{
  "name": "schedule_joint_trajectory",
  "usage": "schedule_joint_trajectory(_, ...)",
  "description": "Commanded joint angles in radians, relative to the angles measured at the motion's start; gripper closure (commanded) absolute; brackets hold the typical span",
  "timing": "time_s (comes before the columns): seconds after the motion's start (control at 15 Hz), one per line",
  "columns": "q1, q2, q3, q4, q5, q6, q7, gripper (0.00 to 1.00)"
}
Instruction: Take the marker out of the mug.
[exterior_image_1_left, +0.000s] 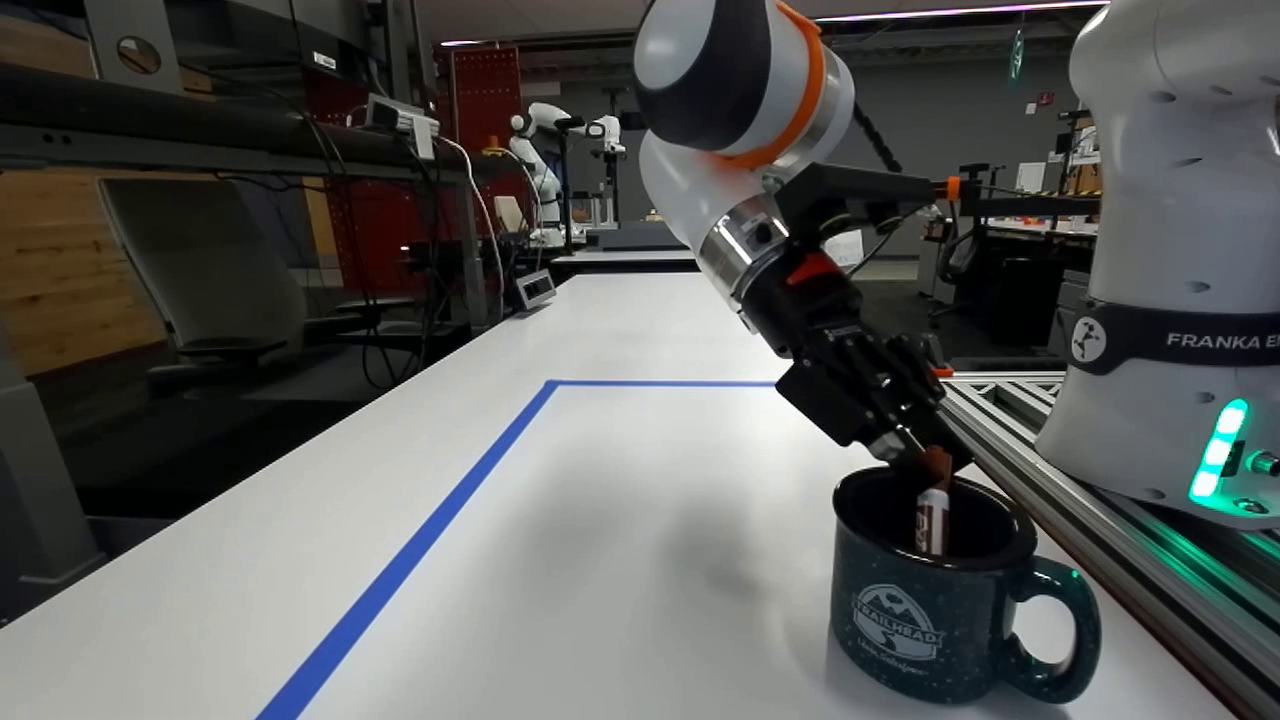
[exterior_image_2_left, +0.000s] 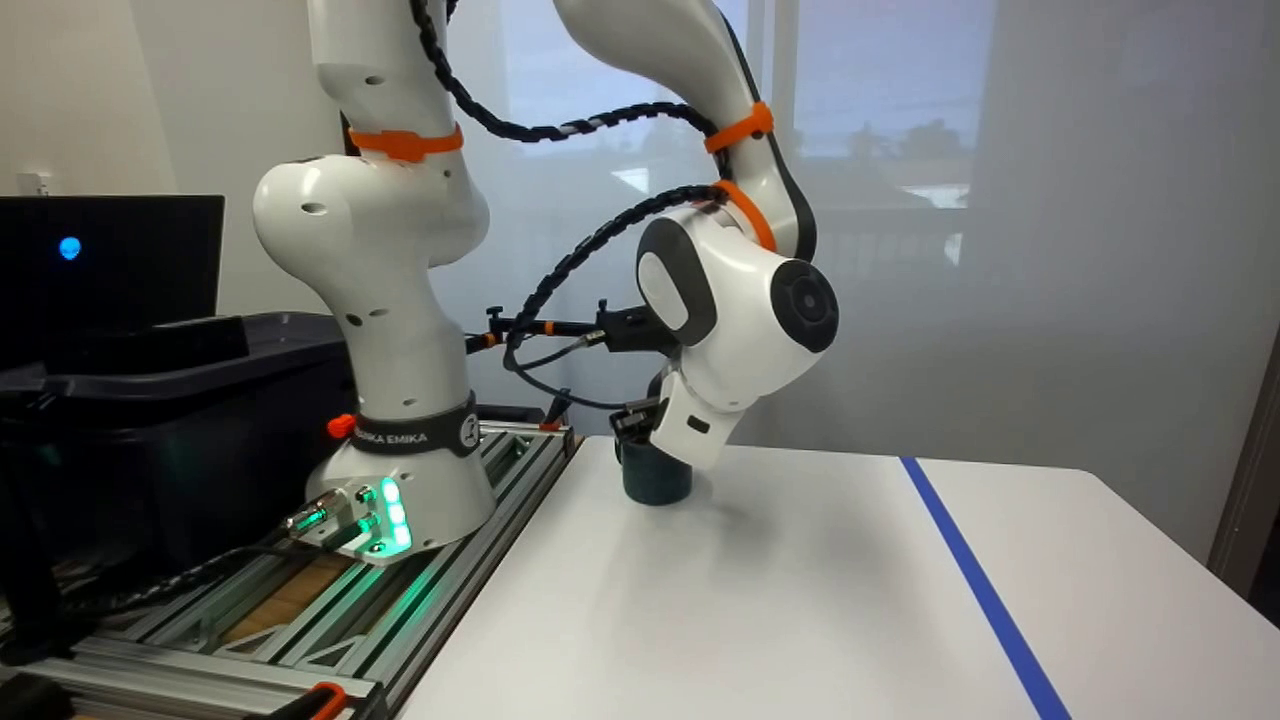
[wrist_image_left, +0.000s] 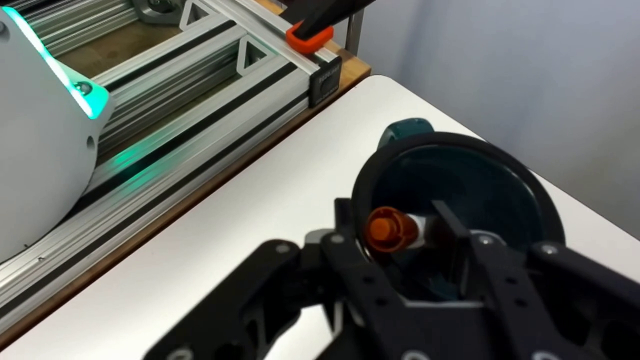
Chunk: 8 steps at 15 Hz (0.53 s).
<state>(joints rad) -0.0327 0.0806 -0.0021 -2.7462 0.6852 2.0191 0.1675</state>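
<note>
The dark mug (exterior_image_1_left: 905, 610) stands upright on the white table, its pale emblem showing. It also shows in an exterior view (exterior_image_2_left: 657, 476) and in the wrist view (wrist_image_left: 465, 170). The marker (exterior_image_1_left: 931, 522) stands in the mug, its reddish-orange end up at the rim; in the wrist view this end (wrist_image_left: 387, 230) leans near the left rim. My gripper (wrist_image_left: 397, 220) is open around the marker's upper part. The right finger is over the mug's mouth; the left finger appears at or just outside the rim. A gap shows between marker and right finger. The marker's lower end is hidden.
The mug's handle (exterior_image_1_left: 1075, 630) points away from the emblem side. The robot's metal frame (wrist_image_left: 200, 165) runs along the table edge close to the mug. Blue tape (exterior_image_1_left: 430, 540) marks lines on the table (exterior_image_1_left: 640, 480). A wall (wrist_image_left: 525, 75) stands beyond the table edge.
</note>
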Motion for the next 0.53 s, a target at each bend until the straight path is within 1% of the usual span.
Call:
schedule_joint_trajectory(0.0, 0.005, -0.003, -0.007, 0.003, 0.019, 0.013, -0.022, 0.56)
schedule_joint_trajectory(0.13, 0.004, -0.004, -0.009, 0.005, 0.019, 0.016, -0.023, 0.54)
schedule_joint_trajectory(0.27, 0.002, -0.021, -0.011, -0.012, 0.024, 0.015, -0.028, 0.56)
schedule_joint_trajectory(0.33, 0.003, -0.023, -0.011, -0.014, 0.026, 0.014, -0.030, 0.72)
schedule_joint_trajectory(0.47, 0.003, -0.014, -0.011, -0.003, 0.026, 0.010, -0.032, 0.88)
